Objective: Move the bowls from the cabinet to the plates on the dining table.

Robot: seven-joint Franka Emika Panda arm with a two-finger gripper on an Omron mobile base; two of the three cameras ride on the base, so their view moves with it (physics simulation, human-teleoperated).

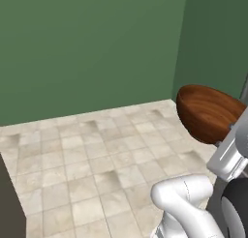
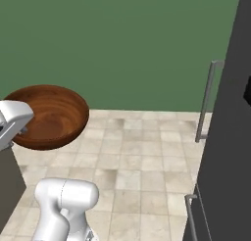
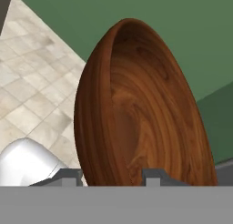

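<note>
Left base view: the reddish-brown bowl (image 1: 209, 112) hangs in the air at about three o'clock, tilted, rim toward the green wall (image 1: 92, 48), above the tiled floor (image 1: 92, 164). The arm's white wrist comes up to it from below at four o'clock.

Right base view: the same bowl sits at nine o'clock, mouth tipped up and toward the camera, with the white hand at its near-left edge. A dark tall unit (image 2: 230, 137) with a silver bar handle (image 2: 207, 100) stands at three o'clock.

Hand view: the gripper (image 3: 111, 176) has its two fingertips (image 3: 67, 176) at six o'clock, astride the bowl's rim, one outside the wall and one inside. The pincer looks half closed, pinching that rim.

Where the bowl is: carried in the air, no plate or dining table close by.

Risk: I'd judge the hold thin. It is one edge of a glossy, tilted bowl. A sharp turn or stop of the base could swing it, let it slip between the pads and drop it onto the tiles.

Second risk: the dark unit is near; a wide swing could knock the bowl against it.
</note>
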